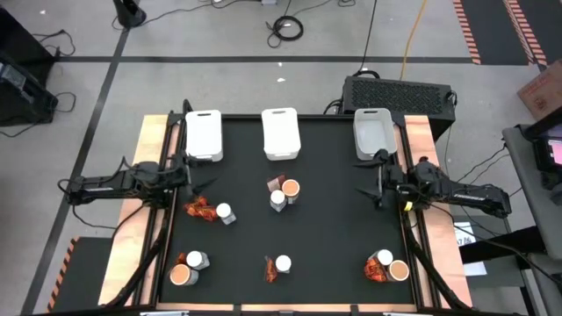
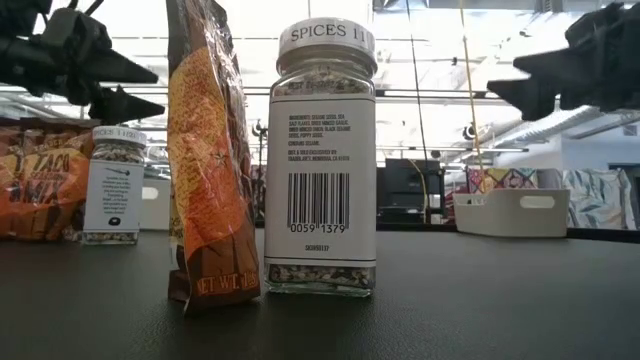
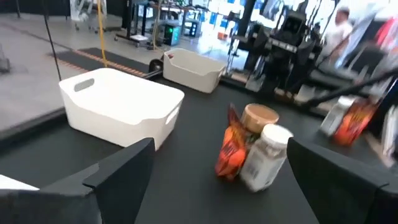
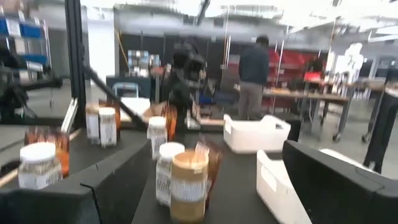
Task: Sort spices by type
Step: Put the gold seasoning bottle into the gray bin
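Observation:
The spices stand in small groups on the black table. At the centre are a red-orange sachet [image 1: 274, 183], a white-lidded clear jar [image 1: 278, 201] and a tan-topped tub [image 1: 291, 188]; the same three show as sachet [image 3: 231, 149], jar [image 3: 264, 155] and tub [image 3: 258, 117]. Near the left side lie a sachet [image 1: 200, 209] and a jar [image 1: 224, 212]. At the near middle a sachet [image 2: 205, 150] and a jar [image 2: 322, 160] stand upright on their bases. My left gripper [image 1: 198, 180] hangs open above the left side. My right gripper [image 1: 367, 195] hangs open above the right side. Neither has anything between its fingers.
Three white bins stand in a row along the far edge: left [image 1: 204, 134], middle [image 1: 281, 132], right [image 1: 372, 132]. More spices sit at the near left [image 1: 189, 268] and the near right [image 1: 386, 266]. A person [image 4: 253, 74] stands in the room beyond the table.

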